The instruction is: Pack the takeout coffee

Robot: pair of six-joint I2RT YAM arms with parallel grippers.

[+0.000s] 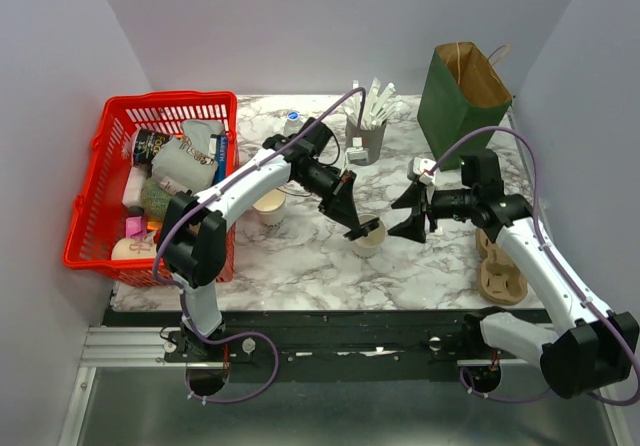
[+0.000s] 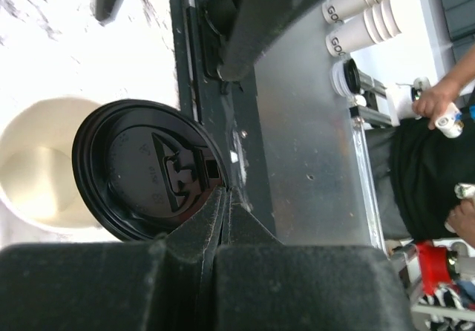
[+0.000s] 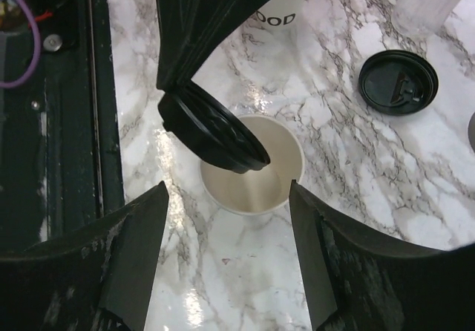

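Note:
A cream-white paper cup [image 1: 370, 239] stands open on the marble table, in the middle. My left gripper [image 1: 352, 228] is shut on the rim of a black round lid [image 2: 145, 171] and holds it tilted over the cup's near-left edge. In the left wrist view the cup [image 2: 33, 168] shows beside and under the lid. In the right wrist view the lid [image 3: 211, 130] overlaps the cup [image 3: 260, 186]. My right gripper [image 1: 403, 216] is open and empty just right of the cup; its fingers point toward the cup without touching it [image 3: 228, 190].
A second black lid [image 3: 398, 82] lies flat on the table. Another cream cup without a lid [image 1: 270, 206] stands to the left. A grey cup of white sticks [image 1: 368, 138], a green paper bag [image 1: 462, 91], a red basket [image 1: 100, 181] and a cardboard cup holder [image 1: 497, 266] surround the middle.

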